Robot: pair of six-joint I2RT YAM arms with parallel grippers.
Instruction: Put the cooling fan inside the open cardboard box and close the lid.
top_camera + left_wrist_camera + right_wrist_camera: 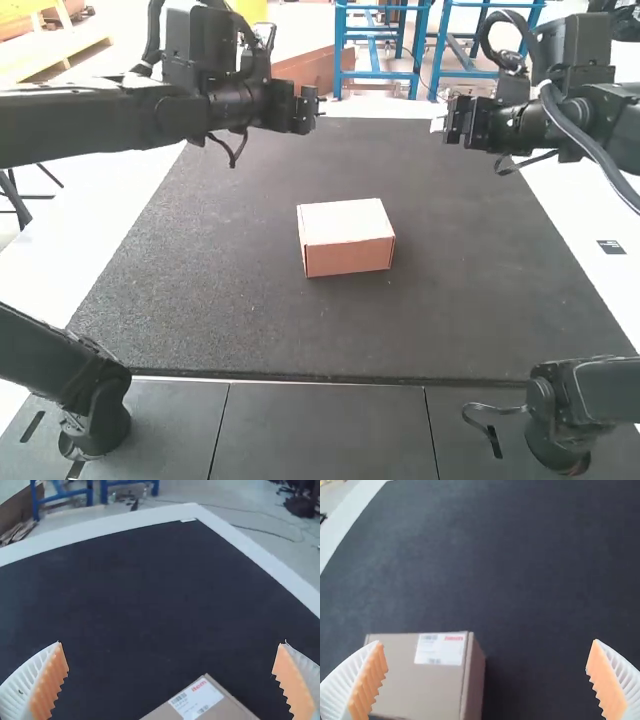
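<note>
The left gripper (312, 103) hangs in the air behind the box and to its left, well apart from it. Its white ribbed fingers (42, 685) with orange pads stand wide apart and hold nothing. The cardboard box (345, 238) sits in the middle of the black mat (200, 260) that covers the white table (60, 260). Its lid is down flat, so the inside is hidden. A white label (440, 649) is stuck on its top, near one edge. The right gripper (445, 118) hangs behind the box and to its right, also well apart from it and about as high as the left one. Its fingers (610, 680) are spread wide too, with nothing between them. Both grippers point toward each other above the mat's far end.
</note>
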